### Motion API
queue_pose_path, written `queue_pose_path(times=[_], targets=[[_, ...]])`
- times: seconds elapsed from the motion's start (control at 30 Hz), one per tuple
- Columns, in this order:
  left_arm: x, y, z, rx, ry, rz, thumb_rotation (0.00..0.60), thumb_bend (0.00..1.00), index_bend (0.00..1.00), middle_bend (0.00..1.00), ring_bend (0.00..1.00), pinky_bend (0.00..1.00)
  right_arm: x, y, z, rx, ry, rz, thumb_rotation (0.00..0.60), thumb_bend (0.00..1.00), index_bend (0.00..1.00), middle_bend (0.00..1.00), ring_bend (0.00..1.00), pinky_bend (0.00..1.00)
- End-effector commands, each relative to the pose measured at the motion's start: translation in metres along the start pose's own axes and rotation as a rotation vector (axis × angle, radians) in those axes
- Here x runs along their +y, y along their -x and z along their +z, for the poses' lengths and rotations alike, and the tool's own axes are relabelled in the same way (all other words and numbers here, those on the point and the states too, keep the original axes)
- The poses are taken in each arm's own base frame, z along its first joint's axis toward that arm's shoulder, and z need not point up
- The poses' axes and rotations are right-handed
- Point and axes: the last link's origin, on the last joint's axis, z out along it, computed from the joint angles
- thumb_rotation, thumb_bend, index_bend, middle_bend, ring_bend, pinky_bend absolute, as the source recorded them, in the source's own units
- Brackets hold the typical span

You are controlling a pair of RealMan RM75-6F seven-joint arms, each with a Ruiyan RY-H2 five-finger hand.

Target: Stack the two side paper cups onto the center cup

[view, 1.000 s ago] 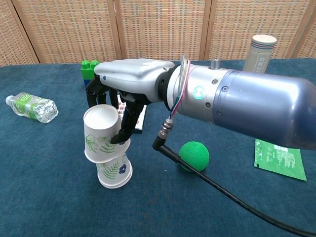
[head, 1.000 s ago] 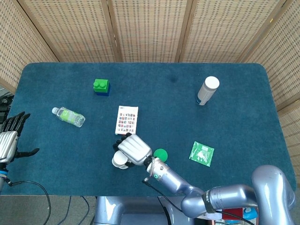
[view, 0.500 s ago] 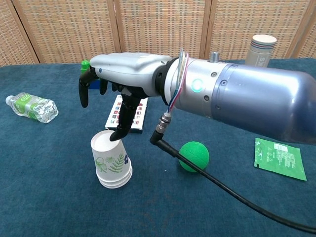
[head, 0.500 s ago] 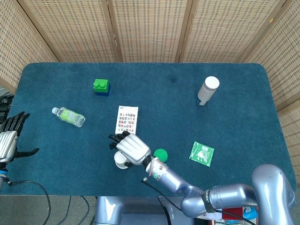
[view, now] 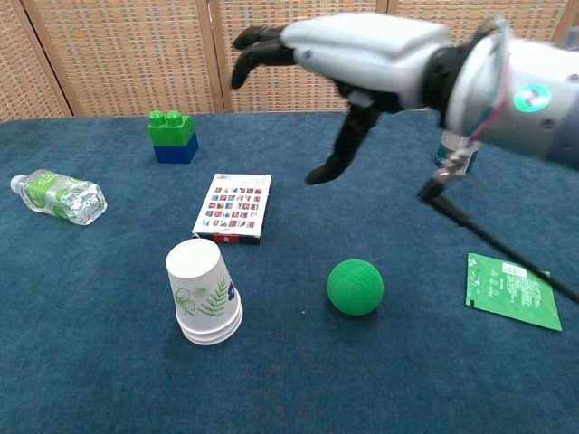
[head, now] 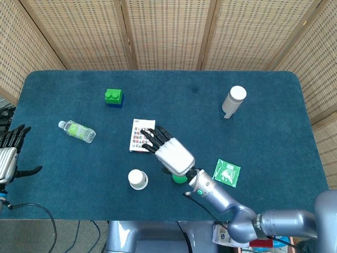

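Cup stack (view: pixel 205 303) left of ball (view: pixel 355 287), before card box (view: pixel 232 207).

No text can be read with certainty. The white cylindrical bottle (head: pixel 232 101) in the upper right of the head view shows no legible lettering there, and the arm hides it in the chest view. The card box (view: pixel 233 208) at centre left of the chest view carries a grid of small coloured pictures, too small to read. The green packet (view: pixel 509 291) at lower right bears pale print, too fine to make out. The water bottle (view: pixel 56 197) at far left has a green label, unreadable.
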Motion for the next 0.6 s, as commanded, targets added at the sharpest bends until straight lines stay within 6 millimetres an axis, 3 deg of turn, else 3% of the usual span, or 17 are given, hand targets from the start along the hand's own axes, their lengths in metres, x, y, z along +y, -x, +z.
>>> queue_pose_path(times=[0.03,0.2,0.3,0.43,0.6], targets=[[0.001,0.002,-0.005,0.005,0.008,-0.005,0.6,0.11,0.0,0.0,0.0,0.0,0.082,-0.013,-0.092,0.124,0.163,-0.107,0.6,0.0,0.12,0.0,0.0,0.0],[-0.004,0.013,-0.016,0.006,-0.008,0.012,0.6,0.11,0.0,0.0,0.0,0.0,0.122,-0.009,-0.173,0.12,0.342,-0.101,0.6,0.0,0.02,0.0,0.0,0.0],[-0.007,0.018,-0.022,0.007,-0.02,0.021,0.6,0.11,0.0,0.0,0.0,0.0,0.13,-0.001,-0.212,0.093,0.467,-0.057,0.6,0.0,0.0,0.0,0.0,0.0],[-0.01,0.021,-0.025,0.017,-0.012,0.03,0.6,0.11,0.0,0.0,0.0,0.0,0.13,0.008,-0.245,0.099,0.547,-0.008,0.6,0.0,0.0,0.0,0.0,0.0],[-0.01,0.02,-0.027,0.033,0.01,0.03,0.6,0.11,0.0,0.0,0.0,0.0,0.125,0.012,-0.261,0.11,0.575,0.003,0.6,0.0,0.0,0.0,0.0,0.0]])
